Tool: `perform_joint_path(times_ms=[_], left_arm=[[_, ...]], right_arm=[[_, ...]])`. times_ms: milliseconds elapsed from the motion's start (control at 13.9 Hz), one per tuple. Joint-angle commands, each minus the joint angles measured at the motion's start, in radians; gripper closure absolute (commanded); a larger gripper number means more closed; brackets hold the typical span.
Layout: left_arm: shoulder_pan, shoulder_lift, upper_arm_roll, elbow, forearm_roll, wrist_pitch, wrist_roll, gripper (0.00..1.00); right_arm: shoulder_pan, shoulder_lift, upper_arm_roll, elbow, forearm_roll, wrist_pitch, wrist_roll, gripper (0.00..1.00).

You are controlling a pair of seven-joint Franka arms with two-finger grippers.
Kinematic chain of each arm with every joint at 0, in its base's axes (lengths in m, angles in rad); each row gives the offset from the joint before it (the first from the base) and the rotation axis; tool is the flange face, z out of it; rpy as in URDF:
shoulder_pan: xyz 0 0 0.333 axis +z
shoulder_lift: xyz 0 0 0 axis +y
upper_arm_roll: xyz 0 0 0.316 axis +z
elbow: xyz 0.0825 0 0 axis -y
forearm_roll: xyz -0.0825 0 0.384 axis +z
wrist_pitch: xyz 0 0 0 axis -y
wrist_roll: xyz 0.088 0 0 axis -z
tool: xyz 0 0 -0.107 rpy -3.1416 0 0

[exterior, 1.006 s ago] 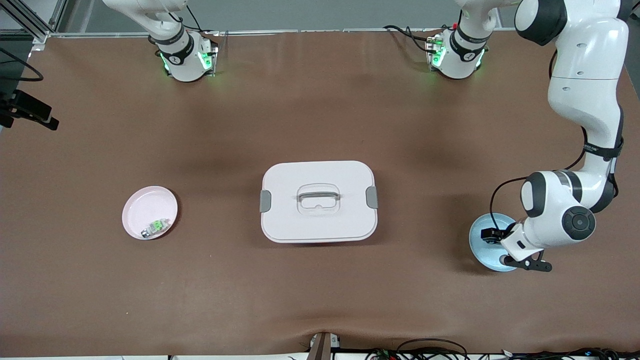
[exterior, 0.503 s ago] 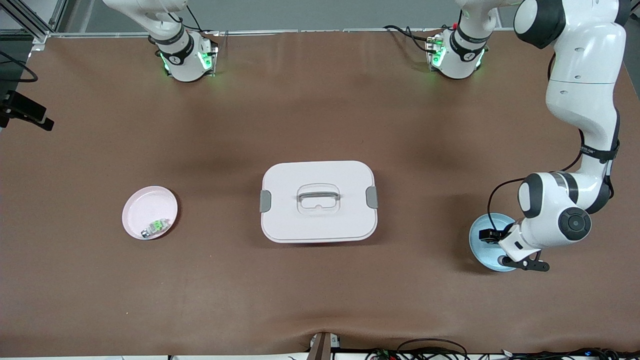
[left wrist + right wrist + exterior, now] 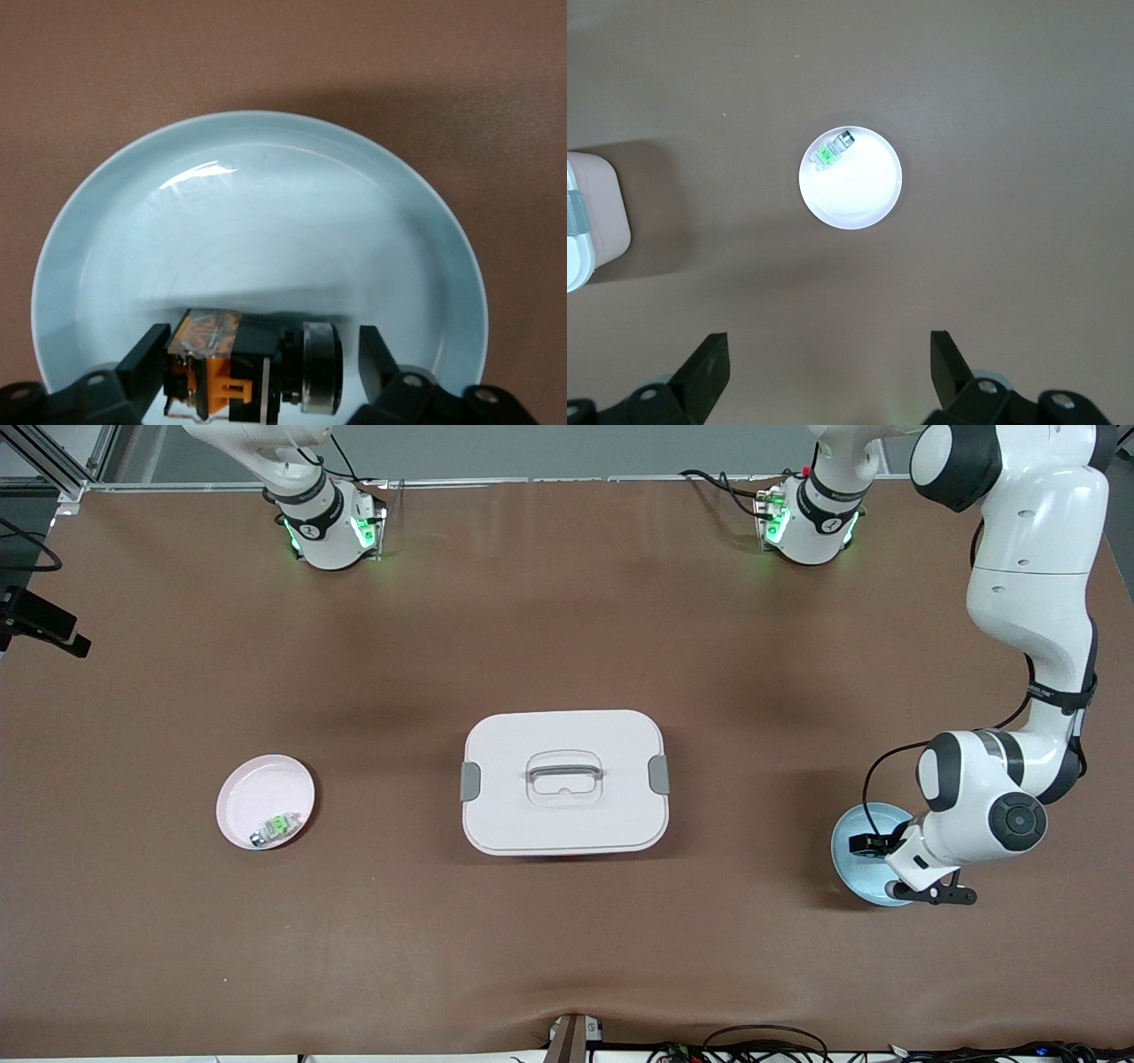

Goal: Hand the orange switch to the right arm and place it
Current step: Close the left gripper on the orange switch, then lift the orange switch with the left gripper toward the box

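The orange switch (image 3: 232,376) lies on its side in the light blue plate (image 3: 266,204), black body with orange parts and a silver ring. My left gripper (image 3: 261,354) is down in that plate (image 3: 849,857) with its open fingers on either side of the switch; one finger (image 3: 146,354) is at the orange end, and a small gap shows at the other. In the front view the left hand (image 3: 921,859) hides the switch. My right gripper (image 3: 830,354) is open and empty, high over the table near the pink plate (image 3: 859,190), and waits.
The pink plate (image 3: 257,793), toward the right arm's end, holds a small green-and-silver part (image 3: 273,828). A white lidded box (image 3: 564,781) with a handle stands in the middle of the table; its corner shows in the right wrist view (image 3: 589,221).
The left arm has shifted slightly, settling its hand a little closer over the blue plate. The right gripper has also shifted slightly, toward the left edge of the front view.
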Motion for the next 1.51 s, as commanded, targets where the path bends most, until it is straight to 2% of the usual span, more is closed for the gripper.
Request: perform_joint_path(times_ms=[0, 215, 287, 575, 790, 1006, 1436], left_arm=[[0.004, 0.006, -0.005, 0.011, 0.007, 0.003, -0.016, 0.48], [0.004, 0.005, -0.005, 0.010, 0.007, 0.003, -0.016, 0.74], [0.004, 0.003, -0.005, 0.010, 0.007, 0.003, -0.016, 0.78], [0.009, -0.014, -0.010, -0.009, 0.005, -0.006, -0.017, 0.80], [0.009, -0.089, -0.010, -0.046, 0.005, -0.045, -0.087, 0.80], [0.010, -0.202, -0.010, -0.041, 0.003, -0.254, -0.098, 0.80], [0.007, -0.371, -0.016, -0.032, -0.064, -0.476, -0.279, 0.79]], right_arm=[[-0.012, -0.012, 0.013, -0.004, 0.003, 0.005, -0.003, 0.00], [-0.015, -0.010, 0.013, -0.005, 0.003, 0.003, -0.005, 0.00], [-0.017, -0.010, 0.012, -0.005, 0.002, 0.003, -0.005, 0.00], [-0.018, -0.010, 0.012, -0.005, 0.002, 0.003, -0.005, 0.00], [-0.018, -0.010, 0.012, -0.005, 0.002, 0.005, -0.003, 0.00], [-0.018, -0.010, 0.012, -0.005, 0.002, 0.005, -0.003, 0.00], [-0.017, -0.009, 0.013, -0.004, 0.012, 0.014, -0.003, 0.00]])
